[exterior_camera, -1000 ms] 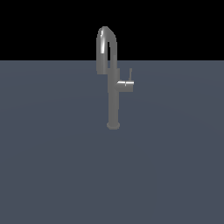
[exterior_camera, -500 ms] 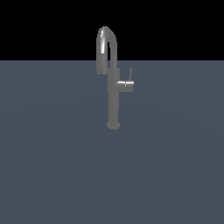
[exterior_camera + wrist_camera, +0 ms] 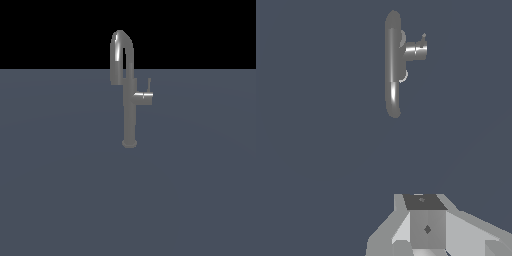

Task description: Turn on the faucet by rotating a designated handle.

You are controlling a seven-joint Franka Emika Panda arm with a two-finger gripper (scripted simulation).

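Fingers (image 3: 427,220) well apart from faucet (image 3: 393,65)

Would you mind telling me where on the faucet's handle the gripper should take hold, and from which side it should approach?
Grip the thin lever rod of the handle, near its free upper end. It stands upright off the stubby cylinder on the exterior view's right of the faucet column, so that side is open. Coming from there, fingers straddling the rod, probably gives the best leverage. The gripper is well away from it.
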